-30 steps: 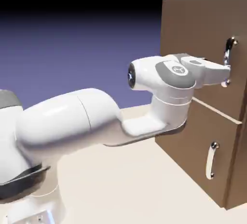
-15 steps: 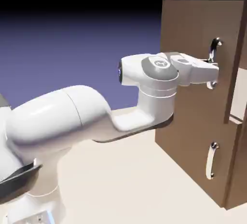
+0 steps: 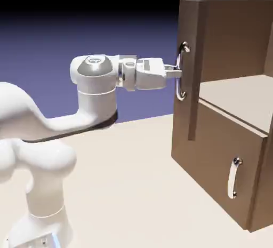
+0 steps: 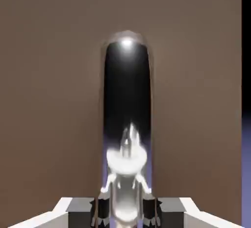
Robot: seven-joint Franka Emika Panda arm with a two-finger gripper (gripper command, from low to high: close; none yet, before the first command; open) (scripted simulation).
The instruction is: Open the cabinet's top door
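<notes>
The pincer (image 3: pixel 177 72) is pinching the long shiny handle (image 3: pixel 182 72) of the top door, one tip on each side of it. In the hand view the handle shows big btwn the two grey tips, w/ a bright white glow on it.

Right behind the handle is the top door (image 3: pixel 191 114), tall, flat and brown. It's swung wide open & we see its thin edge in the exterior view.

To the exterior view's right of the pincer is the brown cabinet (image 3: pixel 224 151). Its top part is open, w/ a pale shelf (image 3: pixel 240 96) inside. Lower down, well apart from the pincer, is the bottom door (image 3: pixel 210 153), shut, w/ a short shiny handle (image 3: pixel 232 177).

To the exterior view's left of the pincer is the white arm (image 3: pixel 97 100). Below is the pale desk (image 3: pixel 122 177).

Writing: a small mark on the arm's round grey cap, too tiny to read. No words I can read on the cabinet.
</notes>
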